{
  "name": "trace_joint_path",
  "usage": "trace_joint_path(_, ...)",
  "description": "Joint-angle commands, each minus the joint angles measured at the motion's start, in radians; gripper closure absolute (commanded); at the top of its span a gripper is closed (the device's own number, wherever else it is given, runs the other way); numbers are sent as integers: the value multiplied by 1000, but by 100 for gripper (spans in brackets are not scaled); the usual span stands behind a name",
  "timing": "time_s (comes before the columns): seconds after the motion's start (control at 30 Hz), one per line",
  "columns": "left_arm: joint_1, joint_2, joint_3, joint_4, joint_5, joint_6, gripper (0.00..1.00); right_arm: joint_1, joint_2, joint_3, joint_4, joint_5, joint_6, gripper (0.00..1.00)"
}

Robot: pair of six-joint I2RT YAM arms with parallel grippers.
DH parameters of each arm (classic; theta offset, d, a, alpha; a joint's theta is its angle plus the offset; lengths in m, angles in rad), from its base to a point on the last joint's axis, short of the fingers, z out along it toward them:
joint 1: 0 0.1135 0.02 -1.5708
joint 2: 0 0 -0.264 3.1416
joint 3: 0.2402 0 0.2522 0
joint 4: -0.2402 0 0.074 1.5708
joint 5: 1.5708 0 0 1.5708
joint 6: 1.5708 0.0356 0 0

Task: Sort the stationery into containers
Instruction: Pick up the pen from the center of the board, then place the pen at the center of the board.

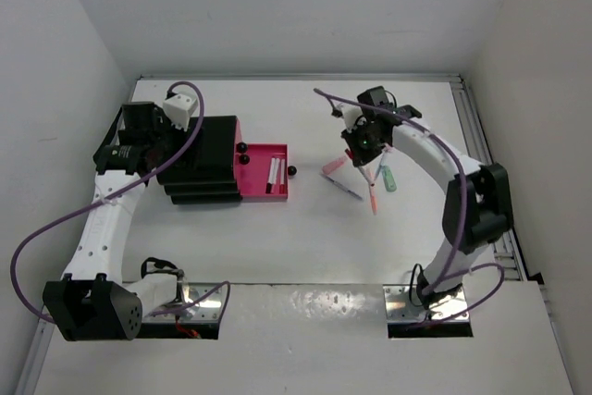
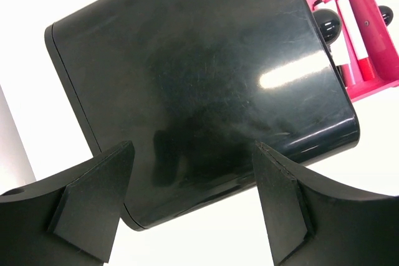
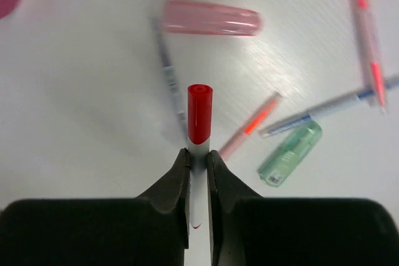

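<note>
Right wrist view gives the closest look at the stationery: a white marker with a red cap [image 3: 199, 113] sits between the right fingers [image 3: 165, 200], which are clenched on its white barrel just below the cap. On the white tabletop [image 3: 75, 104] beyond it lie a stubby pink piece [image 3: 211, 18], a mint green piece [image 3: 290, 154] and several thin pens, blurred, all near one another. Left wrist view shows the left fingers [image 2: 93, 210] spread wide and grasping nothing, with the glossy black drawer unit [image 2: 187, 79] in front of them. Only the top external view shows both sides at once: the pink drawer [image 1: 254, 180] stands open to the right of the unit with three markers [image 1: 274, 173] lying in it, well apart from the loose pile under the right arm.
</note>
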Motion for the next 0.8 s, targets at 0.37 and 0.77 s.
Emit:
trace_joint_path(0.37,2,-14,-22,56,52,-28,17,339,-455,-654,76,-349,-1518,100)
trace_joint_path(0.77,3,-2,-33,66,82,-51,17,371,-204,-499,21,-447,-2169,100)
